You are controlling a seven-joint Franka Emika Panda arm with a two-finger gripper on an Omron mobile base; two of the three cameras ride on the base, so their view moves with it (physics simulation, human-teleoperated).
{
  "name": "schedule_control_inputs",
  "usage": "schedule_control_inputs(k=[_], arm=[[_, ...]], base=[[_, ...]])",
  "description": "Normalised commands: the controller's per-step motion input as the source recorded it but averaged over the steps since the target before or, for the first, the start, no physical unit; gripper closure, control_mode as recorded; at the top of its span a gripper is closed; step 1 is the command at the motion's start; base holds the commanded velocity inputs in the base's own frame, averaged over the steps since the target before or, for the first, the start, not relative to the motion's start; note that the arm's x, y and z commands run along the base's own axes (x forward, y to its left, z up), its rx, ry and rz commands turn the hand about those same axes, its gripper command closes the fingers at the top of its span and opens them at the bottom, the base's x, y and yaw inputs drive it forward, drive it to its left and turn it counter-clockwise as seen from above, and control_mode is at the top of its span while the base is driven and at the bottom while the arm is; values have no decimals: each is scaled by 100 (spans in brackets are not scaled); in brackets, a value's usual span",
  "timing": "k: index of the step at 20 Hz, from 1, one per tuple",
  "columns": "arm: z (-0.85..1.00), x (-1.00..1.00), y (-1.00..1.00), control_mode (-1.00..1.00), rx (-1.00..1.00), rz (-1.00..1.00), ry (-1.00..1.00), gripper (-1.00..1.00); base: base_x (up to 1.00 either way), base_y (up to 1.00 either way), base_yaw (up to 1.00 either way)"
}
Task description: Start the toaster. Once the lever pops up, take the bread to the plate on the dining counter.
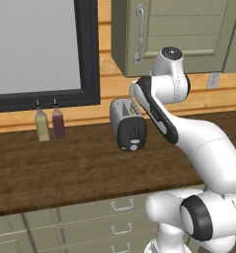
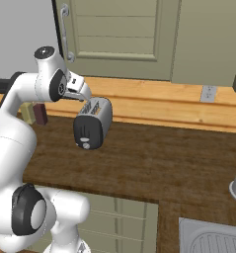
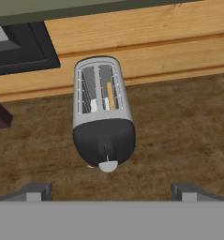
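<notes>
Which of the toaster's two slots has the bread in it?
Seen from the hand camera, the right-hand slot of the toaster holds the bread, a thin tan edge standing in it. The left-hand slot shows only grey and white metal inside.

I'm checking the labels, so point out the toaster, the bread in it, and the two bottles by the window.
toaster [image 3: 103, 136]: hand view, black end panel.
bread [image 3: 110, 96]: hand view, tan edge in right slot.
bottles [image 1: 42, 124]: left base view, yellowish bottle's body.

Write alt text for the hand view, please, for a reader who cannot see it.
A chrome toaster with a black end panel stands on a dark wood counter, a bread edge showing in one slot. The open claw hovers above it.
</notes>
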Motion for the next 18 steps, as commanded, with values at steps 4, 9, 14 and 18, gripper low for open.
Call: schedule_control_inputs(k=[4,9,14,18], arm=[[0,0,0,-100,0,0,0,-100],[0,0,0,-100,0,0,0,-100],[0,0,0,-100,0,0,0,-100],[0,0,0,-100,0,0,0,-100]], base=[[0,0,0],[0,0,0],[0,0,0],[0,0,0]])
